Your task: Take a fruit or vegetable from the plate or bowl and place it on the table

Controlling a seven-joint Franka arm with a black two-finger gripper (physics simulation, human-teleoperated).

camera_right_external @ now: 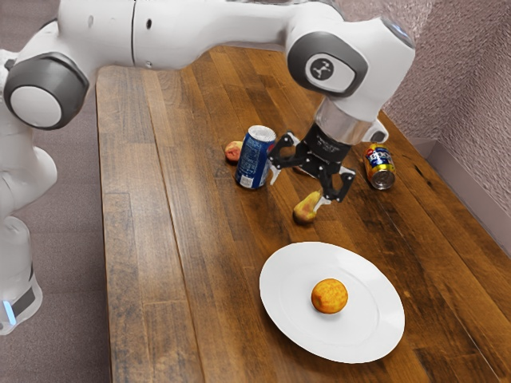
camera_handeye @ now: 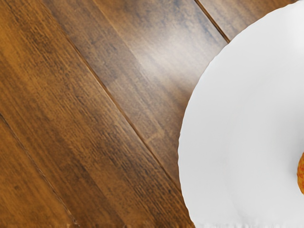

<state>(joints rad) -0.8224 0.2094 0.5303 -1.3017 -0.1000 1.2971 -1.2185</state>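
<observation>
Evidently, by my inspection, the transfer was outstanding: the orange fruit [camera_right_external: 329,296] sat on the plate [camera_right_external: 372,319], well inside the rim, and its placing on the table [camera_right_external: 144,279] remained to be done. The gripper [camera_right_external: 300,189] was spread wide, with nothing between its fingers. It stood above the pear [camera_right_external: 305,210], which lay on the wood beyond the plate; approach, grasp, lift and release all appeared to remain. The exterior view recorded the surroundings: a blue can [camera_right_external: 255,158] with a reddish fruit [camera_right_external: 233,152] beside it, and a yellow can [camera_right_external: 380,169] past the gripper. The wrist view added a close look at the plate's scalloped edge and the board seams, with the orange fruit cut off by the frame.
</observation>
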